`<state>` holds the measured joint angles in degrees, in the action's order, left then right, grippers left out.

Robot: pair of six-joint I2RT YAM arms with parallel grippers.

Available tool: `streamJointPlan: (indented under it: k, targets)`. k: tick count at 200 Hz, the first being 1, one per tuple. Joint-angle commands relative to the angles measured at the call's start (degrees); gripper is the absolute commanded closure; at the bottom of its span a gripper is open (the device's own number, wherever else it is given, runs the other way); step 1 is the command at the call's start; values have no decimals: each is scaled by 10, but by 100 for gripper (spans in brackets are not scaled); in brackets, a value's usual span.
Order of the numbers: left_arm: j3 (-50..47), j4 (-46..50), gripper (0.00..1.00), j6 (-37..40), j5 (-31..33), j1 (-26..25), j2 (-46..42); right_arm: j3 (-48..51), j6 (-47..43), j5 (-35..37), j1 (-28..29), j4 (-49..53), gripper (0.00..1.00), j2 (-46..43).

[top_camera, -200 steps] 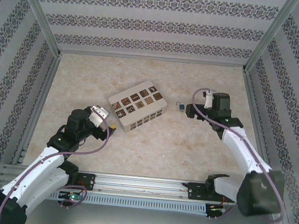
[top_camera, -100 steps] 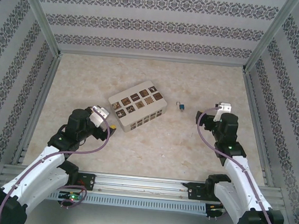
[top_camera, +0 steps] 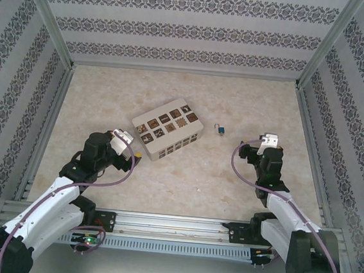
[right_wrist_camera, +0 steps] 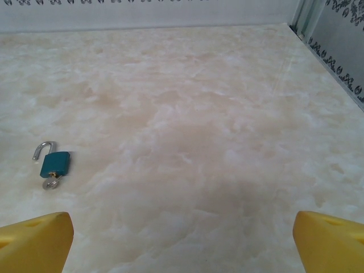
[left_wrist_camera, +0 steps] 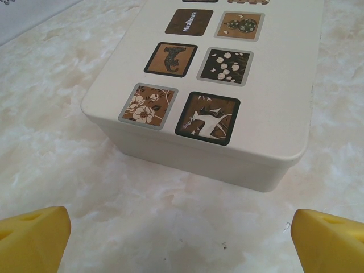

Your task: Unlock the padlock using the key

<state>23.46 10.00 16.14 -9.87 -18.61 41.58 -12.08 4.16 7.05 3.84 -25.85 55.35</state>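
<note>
The padlock (top_camera: 221, 129) is tiny and blue-bodied, and lies flat on the marble table right of the white box. In the right wrist view the padlock (right_wrist_camera: 55, 164) shows its silvery shackle (right_wrist_camera: 42, 149) as a hook with one end free, and a small silvery key (right_wrist_camera: 51, 183) sits at the body's lower end. My right gripper (top_camera: 246, 150) stands open and empty, near and right of the padlock. The same gripper (right_wrist_camera: 182, 250) shows bare table between its yellow fingertips (right_wrist_camera: 35, 239). My left gripper (top_camera: 136, 154) is open and empty just in front of the box's near corner.
The white box (top_camera: 167, 134) with brown picture tiles lies at an angle mid-table; the box (left_wrist_camera: 227, 85) is close ahead of my left gripper (left_wrist_camera: 182, 250). Patterned walls and metal rails enclose the table on three sides.
My right arm has drawn back from beside the padlock toward the near right, folding in. The padlock, the box and the left arm have stayed in place.
</note>
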Motion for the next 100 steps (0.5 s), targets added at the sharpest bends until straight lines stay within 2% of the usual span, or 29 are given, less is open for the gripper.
streamJointPlan:
  k: [1,62,100]
  targets:
    - [5,9,0,9,0,8,0,17,-12,-6,-7,-107,2,23]
    - [7,11,1,9,-1,8,4,35,-16,-31,-15,-209,2,67]
    - [7,11,0,5,-5,8,6,33,-10,-49,-17,-316,2,145]
